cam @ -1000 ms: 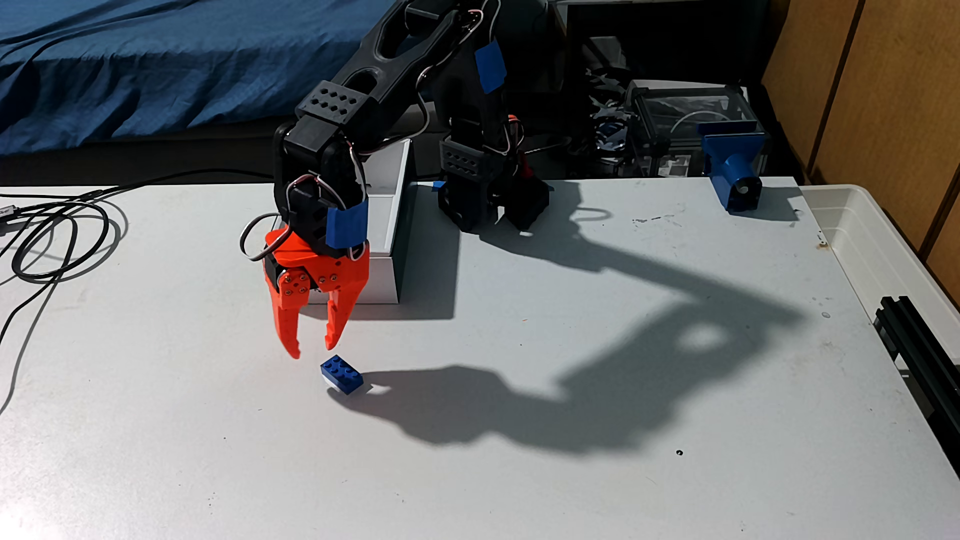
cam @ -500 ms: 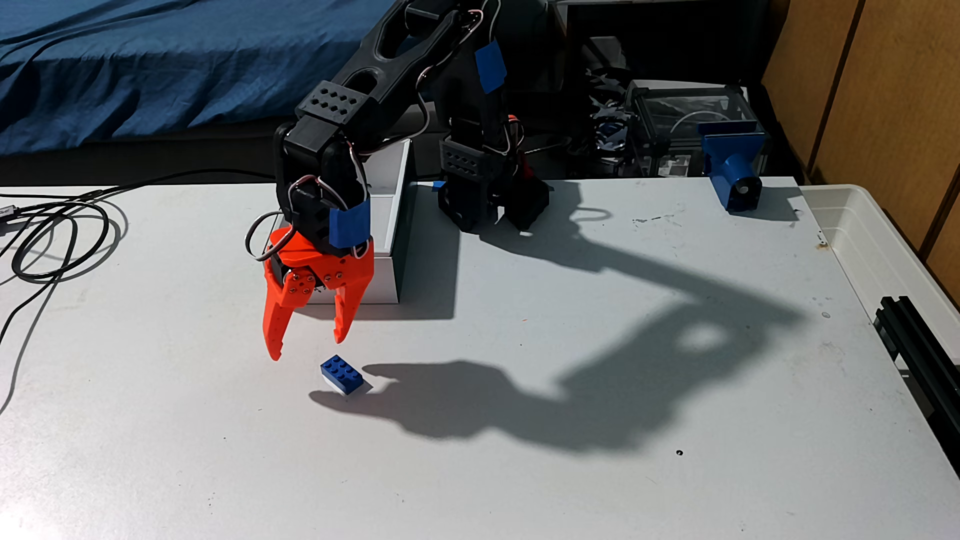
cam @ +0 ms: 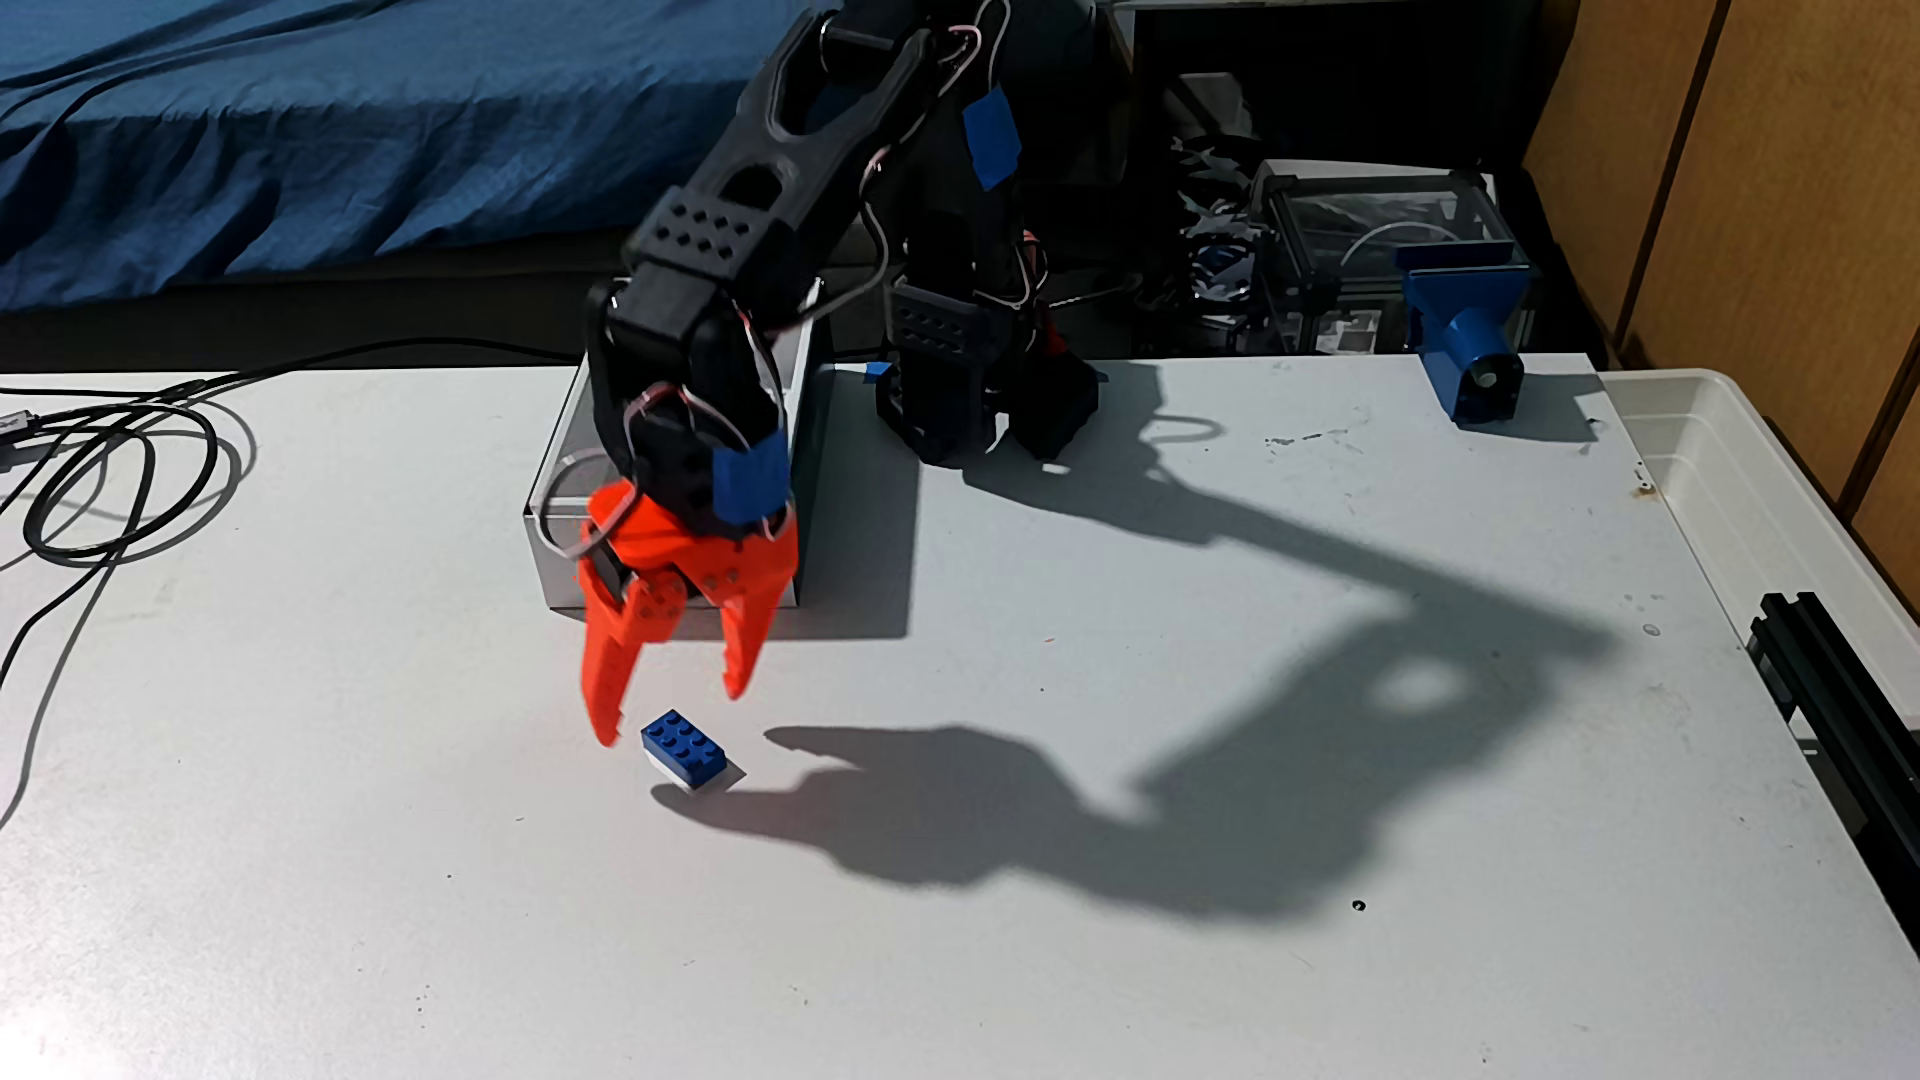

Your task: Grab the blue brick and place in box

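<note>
The blue brick (cam: 683, 750) lies studs-up on the white table (cam: 1039, 987), near its middle. My orange gripper (cam: 671, 717) hangs open just above and behind it, pointing down. One fingertip sits beside the brick's left end, the other above its far side. Nothing is between the fingers. The white box (cam: 556, 550) stands behind the gripper, partly hidden by the black arm (cam: 769, 177).
Black cables (cam: 114, 467) coil at the table's left. A blue clamp-like mount (cam: 1465, 322) stands at the back right, a shallow translucent bin (cam: 1756, 488) along the right edge, a black rail (cam: 1839, 685) below it. Blue bedding (cam: 312, 125) lies behind.
The gripper has opened wider, then moved right and slightly down, so it now hangs over the brick. The brick has not moved.
</note>
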Controlling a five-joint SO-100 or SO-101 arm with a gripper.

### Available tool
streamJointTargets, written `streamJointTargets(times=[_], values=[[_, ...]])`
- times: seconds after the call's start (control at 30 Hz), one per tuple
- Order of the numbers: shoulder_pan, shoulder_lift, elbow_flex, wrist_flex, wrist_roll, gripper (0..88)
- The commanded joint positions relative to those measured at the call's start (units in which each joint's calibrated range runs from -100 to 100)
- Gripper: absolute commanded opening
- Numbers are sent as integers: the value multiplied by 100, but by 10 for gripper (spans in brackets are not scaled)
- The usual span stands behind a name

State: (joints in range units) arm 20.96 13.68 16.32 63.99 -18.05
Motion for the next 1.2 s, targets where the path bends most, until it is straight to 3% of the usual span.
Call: streamJointTargets(times=[0.0, 0.67, 1.17], values=[[-105, 167, -283, 86, -34, 259], [-105, 403, -523, 77, -7, 251], [-60, 403, -531, 17, 282, 251]])
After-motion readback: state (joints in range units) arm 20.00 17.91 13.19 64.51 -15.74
